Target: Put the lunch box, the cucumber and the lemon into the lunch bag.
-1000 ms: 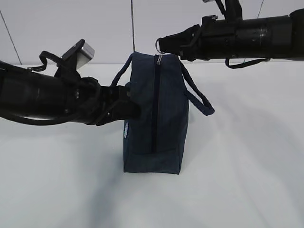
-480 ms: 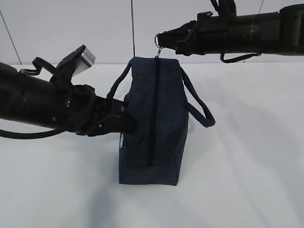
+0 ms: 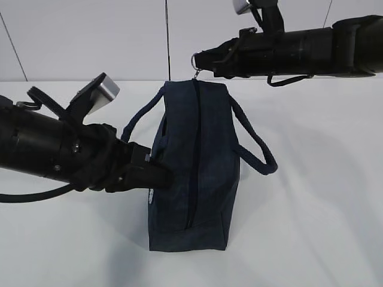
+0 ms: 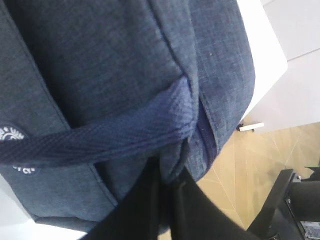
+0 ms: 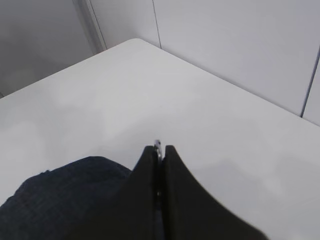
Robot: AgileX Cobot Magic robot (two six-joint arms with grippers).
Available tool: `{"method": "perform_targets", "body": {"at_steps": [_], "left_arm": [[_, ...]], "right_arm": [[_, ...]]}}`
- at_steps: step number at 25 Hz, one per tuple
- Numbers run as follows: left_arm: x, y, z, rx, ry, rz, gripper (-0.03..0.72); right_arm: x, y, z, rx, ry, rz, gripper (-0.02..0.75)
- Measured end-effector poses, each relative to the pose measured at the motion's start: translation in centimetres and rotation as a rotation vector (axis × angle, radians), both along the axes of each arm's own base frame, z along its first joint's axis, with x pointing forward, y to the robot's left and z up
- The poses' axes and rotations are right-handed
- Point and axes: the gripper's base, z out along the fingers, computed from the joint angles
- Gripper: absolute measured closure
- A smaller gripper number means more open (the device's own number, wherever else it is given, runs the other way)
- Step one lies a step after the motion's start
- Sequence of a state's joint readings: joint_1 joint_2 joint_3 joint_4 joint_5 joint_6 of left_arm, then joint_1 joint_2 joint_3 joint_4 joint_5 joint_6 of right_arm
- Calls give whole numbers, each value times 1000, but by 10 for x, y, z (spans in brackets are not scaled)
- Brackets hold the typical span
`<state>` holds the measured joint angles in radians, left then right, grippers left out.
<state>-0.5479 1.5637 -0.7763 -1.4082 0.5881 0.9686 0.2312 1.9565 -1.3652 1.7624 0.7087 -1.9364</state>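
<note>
The navy lunch bag (image 3: 194, 167) stands on end on the white table (image 3: 311, 209), its black zipper closed and running vertically. My left gripper (image 3: 163, 174) is shut, pinching the bag's side fabric near a handle base; the bag fills the left wrist view (image 4: 110, 75). My right gripper (image 3: 200, 60) is above the bag's top end, shut on the silver ring pull (image 3: 196, 58), which shows between the fingertips in the right wrist view (image 5: 158, 145). Two loop handles (image 3: 257, 146) hang at the sides. The lunch box, cucumber and lemon are out of view.
A white wall with panel seams stands behind the table. The table edge (image 4: 272, 75) and wooden floor (image 4: 260, 165) show in the left wrist view.
The left gripper has moved lower on the bag, and the bag has shifted down and toward the camera. The right gripper with the ring pull has drifted slightly left and down.
</note>
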Motion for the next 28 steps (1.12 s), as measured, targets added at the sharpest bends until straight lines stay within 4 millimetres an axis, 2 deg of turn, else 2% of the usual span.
{"method": "perform_targets", "body": {"at_steps": [9,18,20,24,25,28], "left_arm": [[-2,0,0,2,0,-18,694],[4,2,0,12,-13,55,676],[4,2,-1,11,-12,66,614],[5,2,-1,4,-6,73,360],[4,2,0,1,-4,70,316],[3,2,2,-10,-2,60,286]], "right_arm": [[15,2,-23,-13,40,-27,731],[16,2,-20,1,35,-27,731],[17,2,-20,4,35,-28,731],[16,2,-20,7,35,-25,731],[16,2,-20,10,35,-21,731],[15,3,-19,23,34,-1,731]]}}
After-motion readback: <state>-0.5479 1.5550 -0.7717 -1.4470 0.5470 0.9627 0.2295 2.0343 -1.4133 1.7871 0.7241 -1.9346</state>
